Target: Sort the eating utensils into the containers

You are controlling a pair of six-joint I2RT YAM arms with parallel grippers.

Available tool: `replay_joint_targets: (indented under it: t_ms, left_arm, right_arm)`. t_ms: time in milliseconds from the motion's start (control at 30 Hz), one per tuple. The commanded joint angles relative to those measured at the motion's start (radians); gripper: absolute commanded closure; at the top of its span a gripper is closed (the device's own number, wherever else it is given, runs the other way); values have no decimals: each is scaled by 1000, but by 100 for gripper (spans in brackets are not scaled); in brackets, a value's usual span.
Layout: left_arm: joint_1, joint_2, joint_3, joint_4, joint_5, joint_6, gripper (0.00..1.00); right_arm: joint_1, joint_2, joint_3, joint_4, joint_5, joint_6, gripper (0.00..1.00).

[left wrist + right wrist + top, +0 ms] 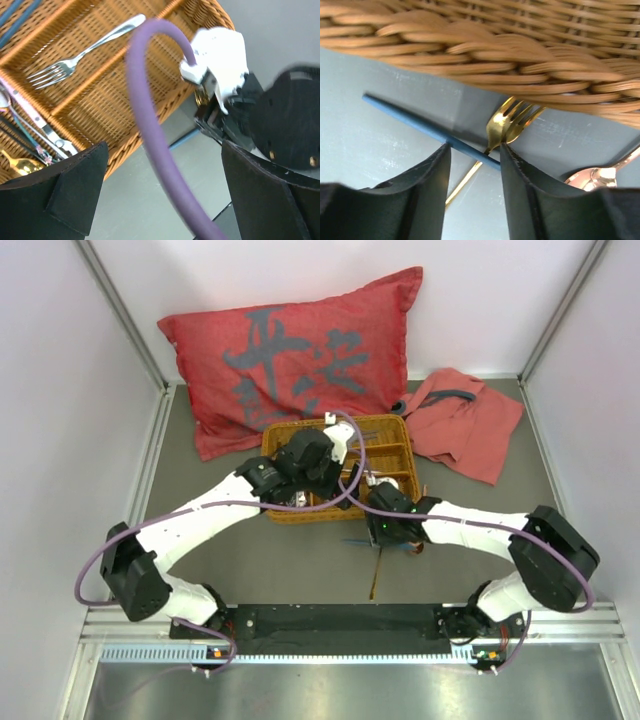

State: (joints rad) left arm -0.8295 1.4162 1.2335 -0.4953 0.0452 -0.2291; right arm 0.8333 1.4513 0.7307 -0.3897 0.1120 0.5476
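Grey tabletop point(300, 560) between white walls, a red cushion point(300, 360) at the back and the wicker tray point(385, 425) just in front of it; both arms reach toward the tray. We take the gold fork point(509, 124) as the piece in hand. It lies on the table just outside the tray's near wall, tines close to the wicker, handle running back toward the arm bases. In the right wrist view that handle passes through the gap of the right gripper point(474, 162), whose 2 fingers stand parted on either side of it, gripping nothing. A closing pinch would therefore meet the handle across its width.

A blue chopstick point(415, 119) crosses the fork's neck on a slant, right at the fingertips, and a copper spoon point(597, 177) lies near on the right. We judge the pinch could catch the chopstick along with the fork.

The left gripper point(162, 165) hangs over the tray's near edge, fingers wide apart and empty, a purple cable point(145, 125) looping past. 1 silver fork point(75, 60) lies in a compartment there. The right arm is plainly nearer the gold fork.
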Motion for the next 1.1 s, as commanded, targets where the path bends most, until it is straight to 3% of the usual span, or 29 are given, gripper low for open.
replay_joint_targets:
  t_ms: [0,33,67,267,500,767,900,1067]
  left_arm:
    - [65,-46,-12,-11,-74,-81,2]
    - [84,-52,-15,-18,-82,-99,2]
    - [125,-57,-19,-25,-82,-133,2]
    - [269,-114,-51,-55,-79,-185,2]
    - [316,-141,-69,-101,-107,-170,2]
    - [320,-164,-95,-111,-87,-164,2]
    - [320,-155,-86,-124,-145,-132,2]
    - [329,-77,6,-163,-245,-84,2]
  right_arm:
    - [59,73,-27,-118,31,-27,62]
    - [67,83,-21,-136,35,-28,67]
    - [72,108,-13,-141,38,-34,77]
    - [113,179,29,-159,41,-58,97]
    - [144,112,90,-213,103,-64,100]
    - [165,-155,102,-247,94,-107,100]
    - [165,-275,114,-248,95,-123,100]
    - [113,-266,307,-304,124,-178,100]
